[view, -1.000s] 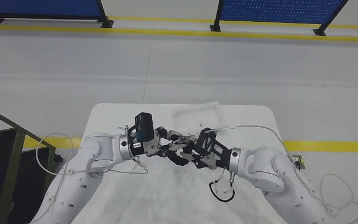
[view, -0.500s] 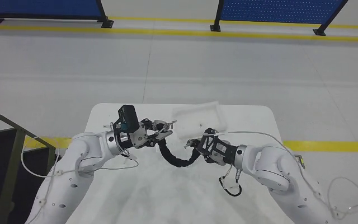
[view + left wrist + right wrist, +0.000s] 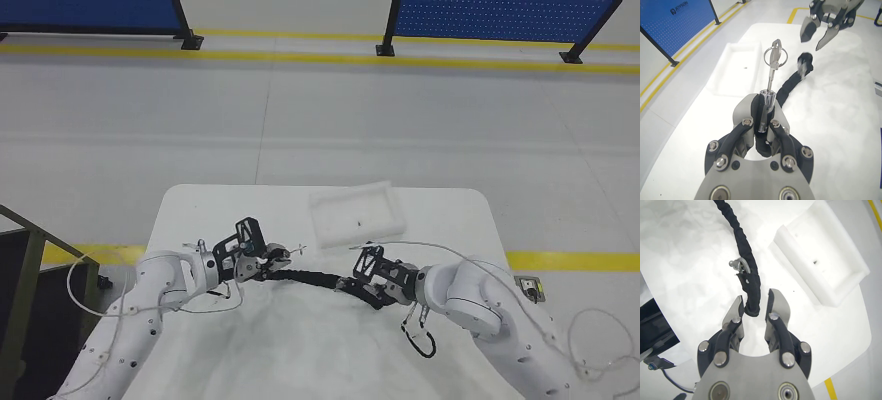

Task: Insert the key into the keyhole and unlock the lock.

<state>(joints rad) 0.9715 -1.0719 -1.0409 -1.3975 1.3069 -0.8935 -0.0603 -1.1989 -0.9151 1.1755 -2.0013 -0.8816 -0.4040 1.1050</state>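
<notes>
Currently the left gripper [image 3: 762, 108] is clamped on the chrome lock cylinder [image 3: 768, 97], with the silver ringed key [image 3: 774, 56] standing in its keyhole. The black fabric-sheathed cable [image 3: 746, 245] runs from it across the white table [image 3: 838, 113] to the right gripper [image 3: 755, 300], whose spread fingers straddle its loose end.

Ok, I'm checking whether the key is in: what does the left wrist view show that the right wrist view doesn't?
Left wrist view adds: the key standing in the keyhole of the lock, which is clamped in the left tool. Right wrist view adds: the free end of the black cable lined up between the open fingers of the right tool. Shared: that tool, the cable, the white tray.
</notes>
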